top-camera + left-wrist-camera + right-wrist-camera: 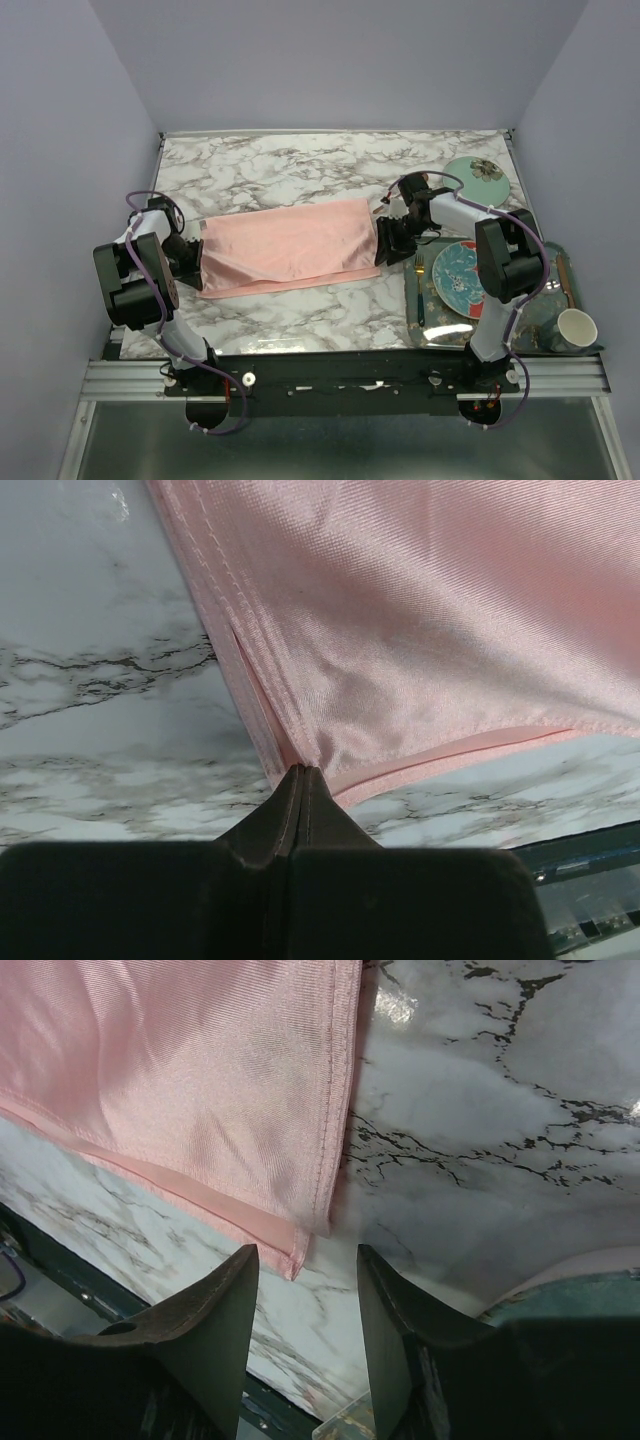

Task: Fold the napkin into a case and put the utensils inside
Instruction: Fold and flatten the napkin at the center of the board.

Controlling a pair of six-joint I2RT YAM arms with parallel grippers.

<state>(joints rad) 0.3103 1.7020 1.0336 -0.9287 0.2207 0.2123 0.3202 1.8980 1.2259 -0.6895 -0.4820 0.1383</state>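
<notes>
Early days here: the napkin (285, 245) is lying on the bench (300, 170), looking folded just once. Left fingers (275, 825) are pinching its near-left corner shut, while right fingers (205, 1325) are hovering apart by the near-right corner. No case, nothing tucked in yet.

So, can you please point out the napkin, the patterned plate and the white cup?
napkin (285, 247), top view, middle of the cloth.
patterned plate (459, 277), top view, bare centre.
white cup (572, 338), top view, outer wall.

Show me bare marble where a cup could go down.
Widest: the far strip of table behind the napkin, left of the mint plate. A narrower band lies between napkin and near edge. Crowded: the tray at right, and the napkin ends, at the left tool and right tool.
</notes>
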